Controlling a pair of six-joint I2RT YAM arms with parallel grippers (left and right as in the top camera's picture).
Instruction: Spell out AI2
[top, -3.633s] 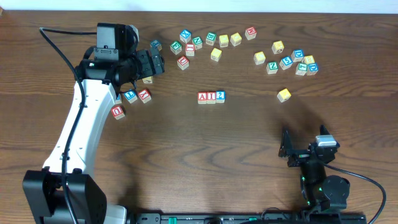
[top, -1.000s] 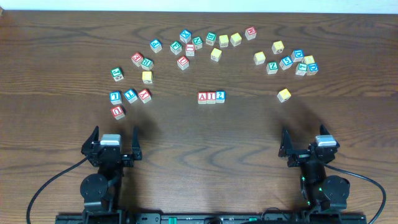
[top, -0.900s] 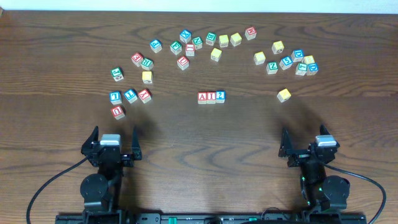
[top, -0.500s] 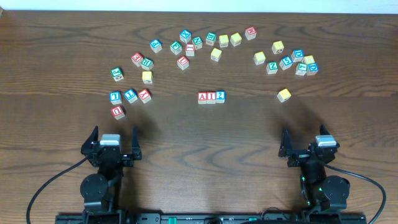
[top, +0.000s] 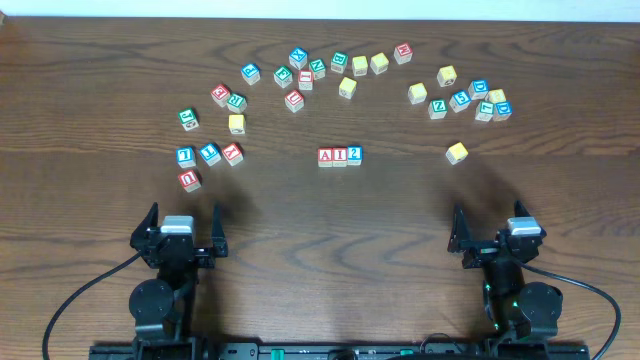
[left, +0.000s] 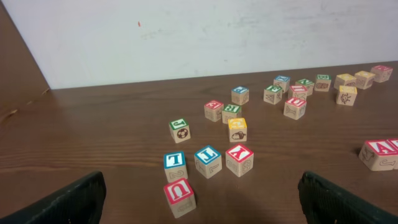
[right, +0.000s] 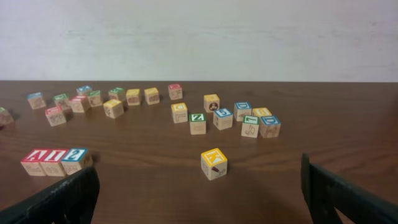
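Note:
A red A block, a red I block and a blue 2 block stand side by side in a row at the table's middle, reading AI2. The row also shows in the right wrist view, and its left end shows at the right edge of the left wrist view. My left gripper is open and empty at the near left, far from the row. My right gripper is open and empty at the near right.
Many loose letter blocks lie in an arc across the far side, such as a green one. A group with a red U block sits at the left, also in the left wrist view. A lone yellow block lies right of the row.
The left arm, stretched over the far-left blocks 3.6 s ago, has pulled back to the near edge. Over the last second nothing has moved.

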